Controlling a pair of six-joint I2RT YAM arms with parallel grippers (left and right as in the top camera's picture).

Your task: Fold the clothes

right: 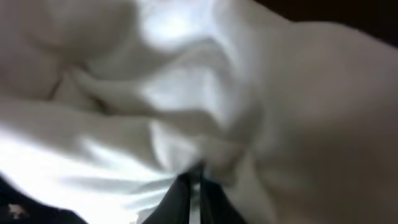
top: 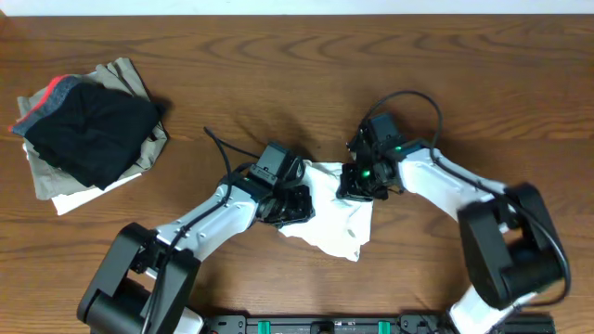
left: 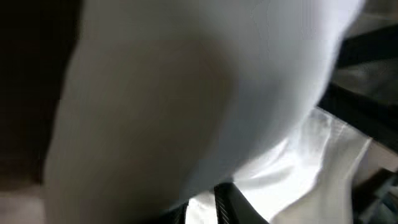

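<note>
A crumpled white garment (top: 339, 221) lies on the wooden table between my two grippers. My left gripper (top: 295, 206) is at its left edge and my right gripper (top: 360, 184) is at its upper right edge. In the left wrist view the white cloth (left: 205, 93) fills the frame and cloth sits between the two dark fingertips (left: 205, 208). In the right wrist view the fingers (right: 194, 193) are pressed nearly together on a fold of the white cloth (right: 186, 106).
A pile of clothes (top: 88, 130) lies at the far left of the table: a black garment with a red band on top, khaki and white ones under it. Bare wood surrounds the white garment.
</note>
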